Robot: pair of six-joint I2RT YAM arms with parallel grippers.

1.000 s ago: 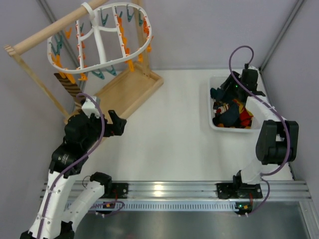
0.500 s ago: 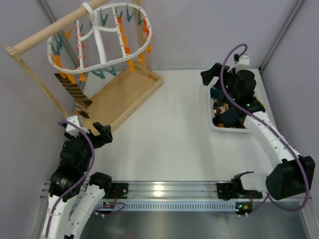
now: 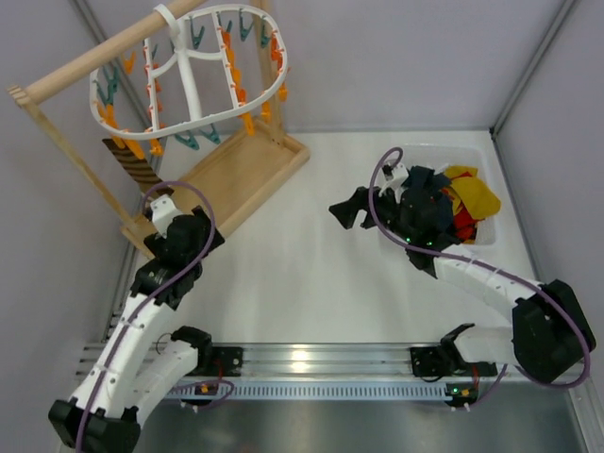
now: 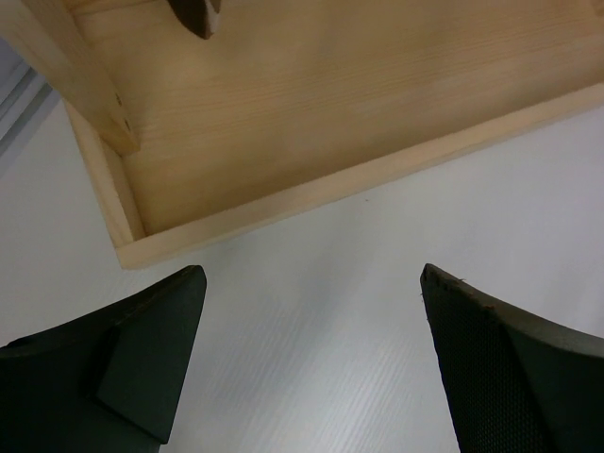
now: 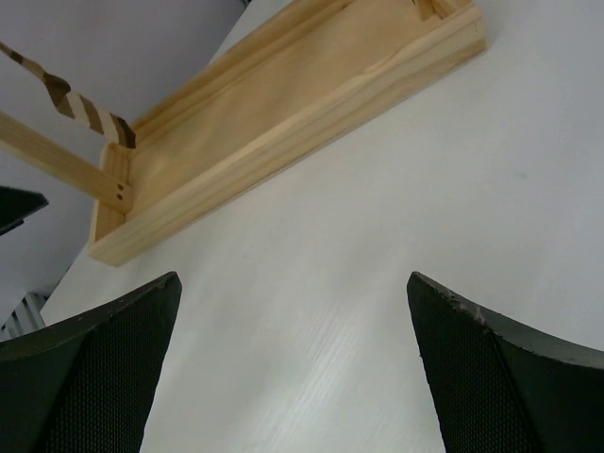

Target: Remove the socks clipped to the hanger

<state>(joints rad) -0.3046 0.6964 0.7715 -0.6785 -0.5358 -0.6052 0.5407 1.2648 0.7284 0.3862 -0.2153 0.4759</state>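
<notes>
The white oval hanger (image 3: 189, 80) with orange and teal clips hangs from a wooden rod at the back left. One brown-and-cream striped sock (image 3: 132, 165) hangs clipped at its lower left edge. Its tip shows in the left wrist view (image 4: 193, 14), and it also shows in the right wrist view (image 5: 71, 99). Yellow (image 3: 472, 193), red (image 3: 464, 225) and dark socks (image 3: 425, 203) lie in the white bin (image 3: 444, 151) at the right. My left gripper (image 3: 206, 234) (image 4: 310, 283) is open and empty, low by the near corner of the wooden base. My right gripper (image 3: 344, 209) (image 5: 293, 283) is open and empty over the table, left of the bin.
The wooden stand has a tray-like base (image 3: 236, 175) and a slanted rod (image 3: 94, 61) carrying the hanger. Its raised edge (image 4: 330, 184) lies just ahead of my left fingers. Grey walls close in the back and sides.
My right gripper left the bin and swung left, out over the middle of the table. My left gripper moved forward, up to the wooden base's near corner.
</notes>
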